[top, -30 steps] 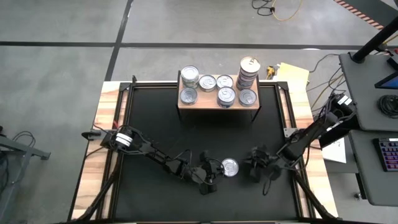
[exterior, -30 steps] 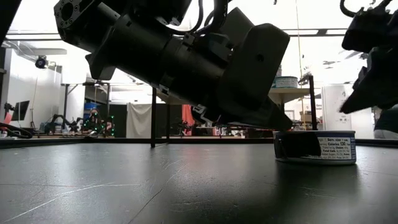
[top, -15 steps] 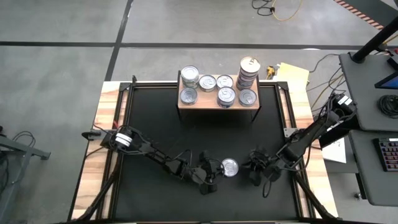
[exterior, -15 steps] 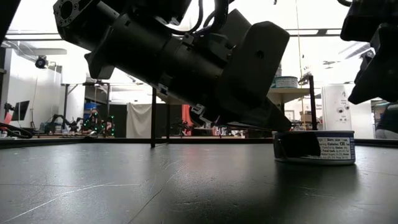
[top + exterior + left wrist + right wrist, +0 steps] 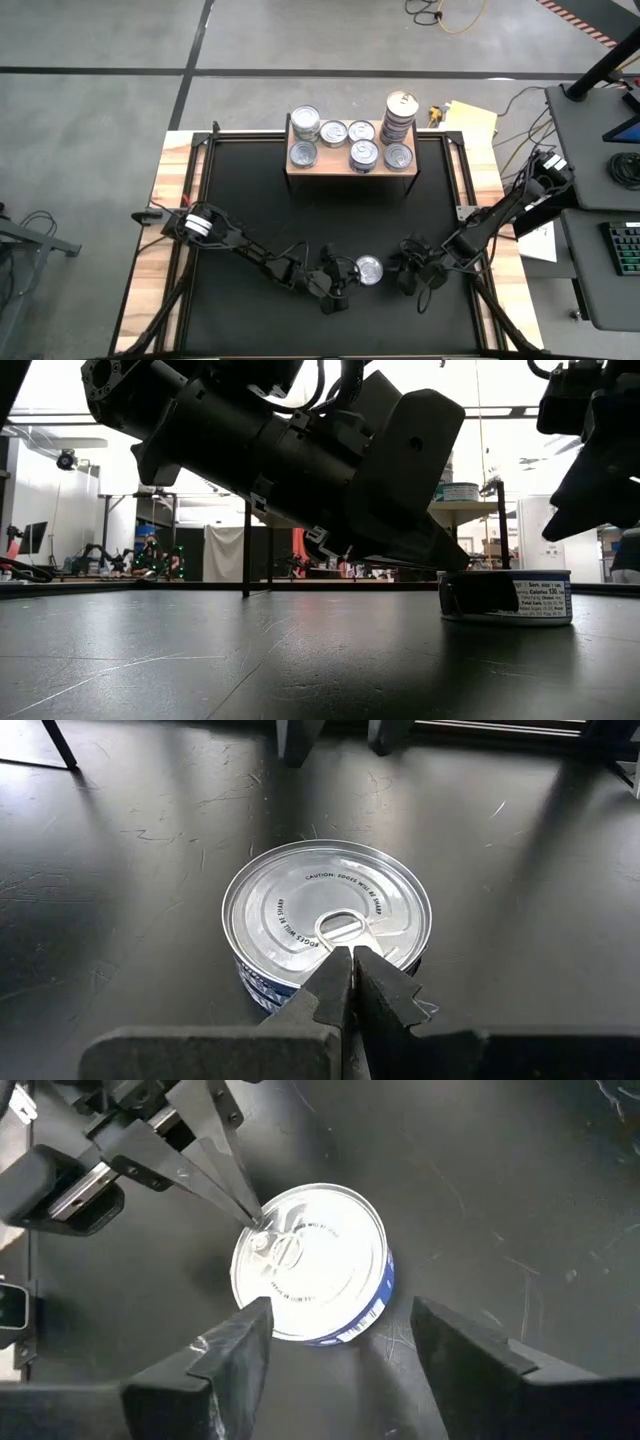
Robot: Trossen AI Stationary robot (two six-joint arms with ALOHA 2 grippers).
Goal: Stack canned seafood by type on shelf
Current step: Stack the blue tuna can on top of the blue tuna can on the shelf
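Note:
One silver-topped can (image 5: 370, 268) with a pull ring and a blue-and-white label stands upright on the black tabletop near its front edge. My left gripper (image 5: 350, 268) is shut at the can's left side, its tips on the lid. My right gripper (image 5: 340, 1345) is open just right of the can, one finger on either side of it, touching nothing. The shelf (image 5: 350, 168), a light wood board on dark legs, stands at the far edge. It carries several silver-topped cans and a tall stack (image 5: 398, 118) at its right end. My left gripper rests its shut fingertips (image 5: 352, 958) on the can's lid beside the pull ring (image 5: 340, 928), near the rim on the can's left side. The fingers slant down from the table's left. The can stands flat on the tabletop.
The wide black tabletop (image 5: 300, 220) between the can and the shelf is bare. Wooden edge strips (image 5: 175, 230) run along both sides. A desk with a keyboard (image 5: 620, 240) stands beyond the right edge.
My right gripper has moved a little toward the table's left, closer to the can, and its fingers have spread apart. My left gripper and the can have kept still.

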